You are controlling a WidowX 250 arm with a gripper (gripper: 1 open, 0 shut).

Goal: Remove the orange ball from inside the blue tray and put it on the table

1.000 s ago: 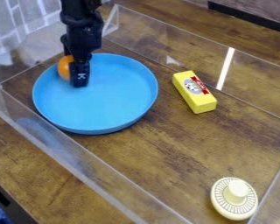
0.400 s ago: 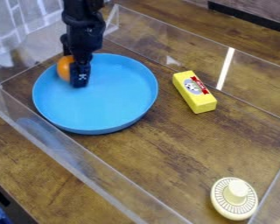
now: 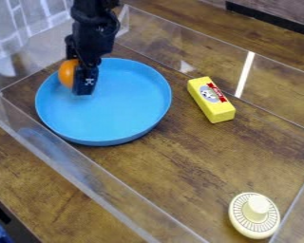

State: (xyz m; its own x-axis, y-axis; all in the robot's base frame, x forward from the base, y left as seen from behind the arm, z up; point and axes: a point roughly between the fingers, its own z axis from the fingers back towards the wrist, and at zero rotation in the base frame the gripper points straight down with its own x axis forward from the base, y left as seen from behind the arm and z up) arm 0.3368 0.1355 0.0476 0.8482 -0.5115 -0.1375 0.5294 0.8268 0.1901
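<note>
The orange ball (image 3: 68, 70) is at the far left edge of the blue tray (image 3: 123, 114), just above its rim. My gripper (image 3: 76, 78) comes down from above, pointing steeply down, with its jaws closed around the ball. One dark finger (image 3: 86, 83) shows to the ball's right; the other is hidden behind the ball. The tray rests on the brown wooden table (image 3: 167, 176) and holds nothing else.
A yellow rectangular block (image 3: 211, 100) lies to the right of the tray. A cream ribbed disc (image 3: 254, 214) sits near the front right corner. Clear acrylic walls (image 3: 66, 157) run along the table's left front and back sides.
The gripper and the ball have lifted slightly together at the tray's left edge. The tray, block and disc have not moved.
</note>
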